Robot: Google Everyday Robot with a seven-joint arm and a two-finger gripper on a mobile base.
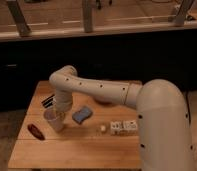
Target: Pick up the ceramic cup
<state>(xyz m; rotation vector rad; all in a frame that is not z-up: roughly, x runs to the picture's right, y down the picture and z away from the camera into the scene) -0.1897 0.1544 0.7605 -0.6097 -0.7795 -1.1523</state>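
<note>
We see the ceramic cup standing upright on the left part of the wooden table, pale and tapered, wider at its rim. The gripper hangs straight down at the cup's rim, at its 12 o'clock, so close that the two seem to touch. The wrist above hides it, and we cannot tell whether the gripper is open or closed on the cup. The white arm runs from there towards 3 o'clock, to the robot's bulky body at the right edge of the table.

At the cup's 2 o'clock, just beside it, lies a blue sponge. At 8 o'clock, near the table's left edge, lies a reddish-brown elongated object. At 11 o'clock we make out a dark striped item, partly behind the arm. Well apart at 3 o'clock lies a clear bottle with a white label, its pale cap at the left.
</note>
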